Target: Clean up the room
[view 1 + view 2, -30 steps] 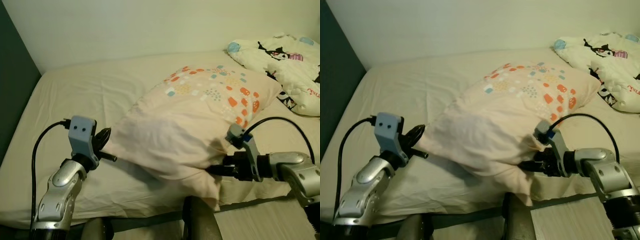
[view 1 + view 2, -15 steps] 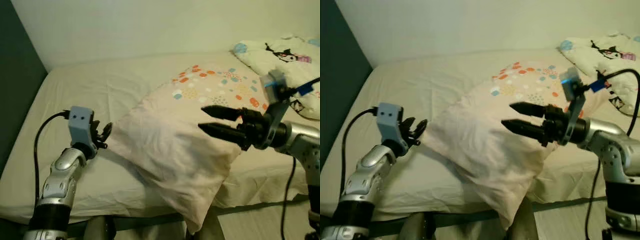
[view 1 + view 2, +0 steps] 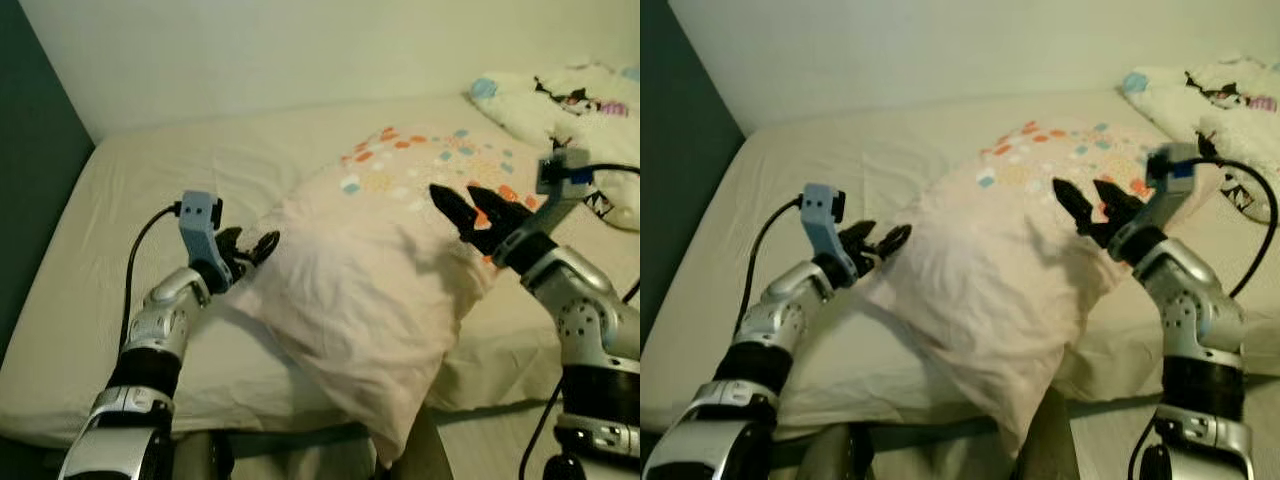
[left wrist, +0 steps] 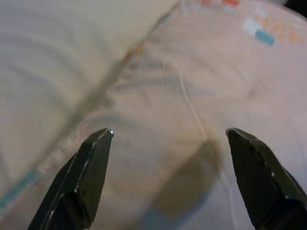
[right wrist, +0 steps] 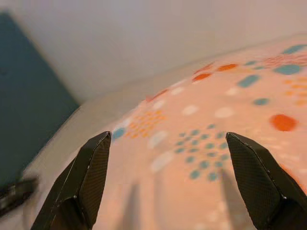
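Observation:
A large cream pillow (image 3: 380, 270) with orange and teal dots lies slanted across the bed (image 3: 180, 190), its lower corner hanging over the front edge. My left gripper (image 3: 255, 247) is open at the pillow's left edge, fingers pointing at the fabric (image 4: 192, 96). My right gripper (image 3: 462, 206) is open just above the pillow's dotted upper right part (image 5: 201, 139), holding nothing.
A crumpled white blanket (image 3: 570, 100) with cartoon prints is bunched at the bed's far right. A pale wall runs behind the bed and a dark wall (image 3: 30, 160) stands at its left. A strip of wooden floor (image 3: 500, 450) lies at the front right.
The right gripper has let go of the pillow and risen from its lower front corner to above its dotted part. The left gripper has moved right along the pillow's edge. The pillow has sagged.

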Robot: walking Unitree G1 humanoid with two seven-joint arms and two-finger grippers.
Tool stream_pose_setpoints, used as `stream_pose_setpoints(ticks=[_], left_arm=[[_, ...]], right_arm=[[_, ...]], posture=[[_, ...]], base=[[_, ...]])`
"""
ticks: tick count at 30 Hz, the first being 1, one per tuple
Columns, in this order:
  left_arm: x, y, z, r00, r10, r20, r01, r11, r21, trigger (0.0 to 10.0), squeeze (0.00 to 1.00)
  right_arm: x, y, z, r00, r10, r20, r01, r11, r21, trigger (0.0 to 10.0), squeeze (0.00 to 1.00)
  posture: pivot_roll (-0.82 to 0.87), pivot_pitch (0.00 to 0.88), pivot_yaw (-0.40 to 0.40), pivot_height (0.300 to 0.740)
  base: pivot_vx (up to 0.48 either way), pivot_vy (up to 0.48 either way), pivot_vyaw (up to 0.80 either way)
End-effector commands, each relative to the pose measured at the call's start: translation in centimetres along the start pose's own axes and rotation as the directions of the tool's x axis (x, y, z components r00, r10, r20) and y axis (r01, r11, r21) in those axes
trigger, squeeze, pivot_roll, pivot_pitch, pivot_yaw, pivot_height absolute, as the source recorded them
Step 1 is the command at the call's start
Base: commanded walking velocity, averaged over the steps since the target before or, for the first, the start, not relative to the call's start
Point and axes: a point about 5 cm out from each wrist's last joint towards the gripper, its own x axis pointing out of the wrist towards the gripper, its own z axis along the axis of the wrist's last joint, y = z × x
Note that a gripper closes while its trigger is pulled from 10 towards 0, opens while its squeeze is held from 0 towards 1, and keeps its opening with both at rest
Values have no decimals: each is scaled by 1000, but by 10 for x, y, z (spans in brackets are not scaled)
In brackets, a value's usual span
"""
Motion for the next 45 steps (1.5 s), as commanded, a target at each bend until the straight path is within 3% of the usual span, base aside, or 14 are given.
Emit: stream_pose_setpoints(ticks=[1, 3, 9, 10, 15, 17, 18, 19, 21, 22, 40, 42, 43, 45], left_arm=[[-1, 0, -11, 998, -34, -49, 31, 998, -53, 10000, 1000], [3, -5, -23, 984, -116, -134, 103, 990, -101, 10000, 1000], [6, -20, -41, 950, -210, -230, 198, 978, -73, 10000, 1000], [7, -26, -46, 937, -250, -244, 232, 967, -100, 10000, 0], [9, -49, -58, 865, -433, -253, 375, 894, -246, 10000, 0], [9, -51, -57, 856, -455, -244, 392, 880, -267, 10000, 0], [10, -53, -57, 845, -478, -241, 411, 868, -278, 8745, 0], [10, -55, -57, 836, -496, -236, 428, 857, -286, 2039, 0], [10, -56, -56, 831, -505, -234, 437, 852, -288, 2039, 0], [11, -57, -55, 830, -511, -222, 442, 847, -296, 0, 0], [6, -41, -40, 820, -548, -164, 468, 809, -356, 0, 0], [1, -36, -37, 808, -567, -162, 485, 796, -363, 0, 0], [-15, -20, -32, 793, -591, -148, 505, 774, -382, 0, 0], [-22, -15, -31, 791, -596, -143, 508, 768, -390, 0, 0]], right_arm=[[-6, 1, -4, 1000, -10, 4, 9, 999, 44, 10000, 0], [-17, 1, -6, 1000, -23, 17, 21, 997, 67, 10000, 0], [-25, -1, -5, 998, -47, 51, 42, 995, 88, 10000, 0], [-26, -1, -5, 997, -59, 56, 53, 994, 93, 10000, 0], [-30, -3, -5, 993, -103, 59, 97, 990, 99, 10000, 0], [-31, -3, -5, 992, -110, 58, 103, 990, 101, 10000, 0], [-32, -3, -5, 992, -114, 57, 107, 989, 103, 10000, 0], [-31, -4, -4, 991, -119, 60, 112, 988, 110, 10000, 0], [-31, -4, -4, 990, -123, 62, 115, 987, 115, 10000, 0], [-30, -4, -4, 990, -124, 62, 116, 986, 119, 10000, 0], [-24, -4, -3, 988, -142, 57, 134, 983, 125, 10000, 0], [-23, -5, -2, 987, -148, 61, 140, 982, 124, 10000, 0], [-20, -7, 0, 985, -156, 71, 146, 982, 123, 10000, 0], [-19, -8, 1, 985, -158, 74, 148, 981, 122, 10000, 0]], posture=[[-108, 248, 89, 532], [-112, 258, 97, 532], [-114, 273, 107, 532], [-118, 284, 113, 532], [-116, 292, 114, 532], [-116, 292, 114, 532], [-114, 291, 113, 532], [-110, 287, 111, 532], [-110, 287, 111, 532], [-108, 285, 106, 532], [-92, 266, 84, 532], [-86, 259, 80, 532], [-82, 249, 71, 532], [-82, 249, 71, 532]], base=[[0, 0, 0], [0, 0, 0], [0, 0, 0], [0, 0, 0], [0, 0, 0], [0, 0, 0], [0, 0, 0], [0, 0, 0], [0, 0, 0], [0, 0, 0], [0, 0, 0], [0, 0, 0], [0, 0, 0], [0, 0, 0]])
